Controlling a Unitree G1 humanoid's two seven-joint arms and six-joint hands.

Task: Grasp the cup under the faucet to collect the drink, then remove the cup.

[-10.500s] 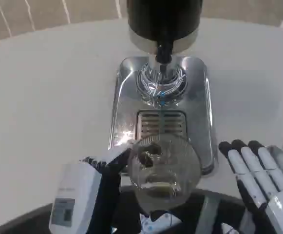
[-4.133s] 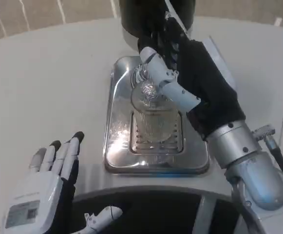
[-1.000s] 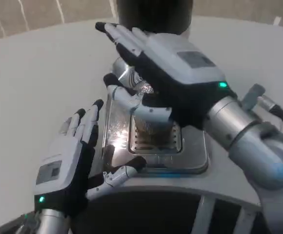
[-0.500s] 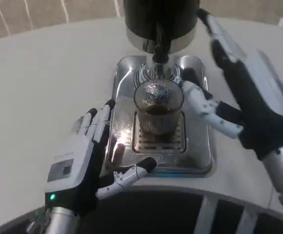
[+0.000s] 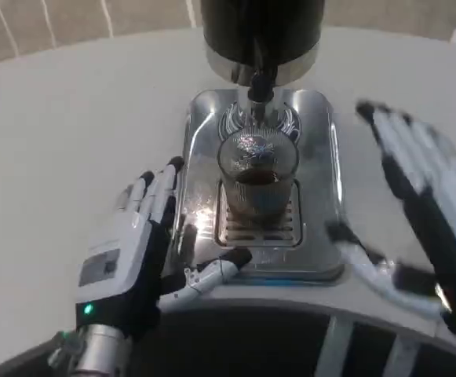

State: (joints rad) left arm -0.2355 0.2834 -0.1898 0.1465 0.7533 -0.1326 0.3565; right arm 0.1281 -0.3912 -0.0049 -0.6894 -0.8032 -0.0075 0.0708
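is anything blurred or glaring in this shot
Head view: the right robot hand is smeared by motion blur; the left robot hand is sharper. Bright glare sits on the shiny steel drip tray beside the clear glass cup of dark drink.

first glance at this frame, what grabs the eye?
The glass cup with dark drink in it, standing on the shiny metal drip tray right under the black dispenser's faucet. Then the two hands flanking the tray, neither touching the cup: the left hand open by the tray's left edge, the right hand open and blurred at the right.
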